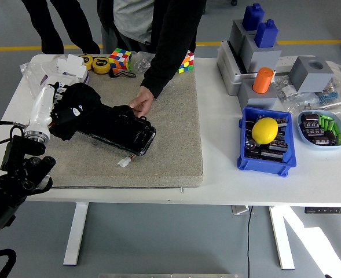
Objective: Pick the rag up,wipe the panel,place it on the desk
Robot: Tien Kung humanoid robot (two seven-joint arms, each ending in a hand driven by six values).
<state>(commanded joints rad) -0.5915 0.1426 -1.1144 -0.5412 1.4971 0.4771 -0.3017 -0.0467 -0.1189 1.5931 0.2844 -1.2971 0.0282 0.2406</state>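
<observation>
Head view: left hand grips rag on panel.

We see our left arm reaching in from the near left, its white left hand closed on the black rag (fingers mostly hidden).

Legible text: none. A small white mark on the black rag cannot be read; the yellow tape measure shows no legible print.
</observation>
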